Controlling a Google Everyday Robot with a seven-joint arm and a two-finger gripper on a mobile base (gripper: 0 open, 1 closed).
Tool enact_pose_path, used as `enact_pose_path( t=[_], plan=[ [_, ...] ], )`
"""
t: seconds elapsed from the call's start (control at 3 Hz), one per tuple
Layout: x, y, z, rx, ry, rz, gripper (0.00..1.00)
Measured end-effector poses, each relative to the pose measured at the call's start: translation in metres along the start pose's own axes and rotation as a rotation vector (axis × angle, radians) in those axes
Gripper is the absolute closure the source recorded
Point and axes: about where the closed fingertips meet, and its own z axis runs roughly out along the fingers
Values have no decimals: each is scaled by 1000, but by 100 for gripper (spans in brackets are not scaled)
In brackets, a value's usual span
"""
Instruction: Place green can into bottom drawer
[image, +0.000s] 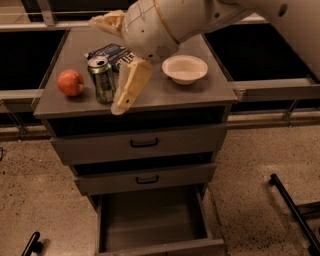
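Presently: one green can (102, 80) upright on grey tabletop (190, 97), at 3 o'clock of one red apple (70, 82). One white bowl (184, 68) further toward 3, one dark packet (114, 51) at 12. By the can, gripper (111, 62), jaws spread wide, grasping nothing. Three drawers; bottom drawer (150, 220) pulled open. Speckled floor (250, 165).

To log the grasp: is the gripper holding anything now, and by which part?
Nothing is held. The gripper hangs open near the green can, which stands on the cabinet top.
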Motion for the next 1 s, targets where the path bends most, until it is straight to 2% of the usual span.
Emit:
enact_pose_path(
  t=[0.33, 0.67, 1.0],
  plan=[
    [10, -35, 63, 32, -114, 17, 0],
    [34, -55, 96, 89, -142, 96, 0],
    [65, -76, 97, 165, -129, 177, 0]
  ],
)
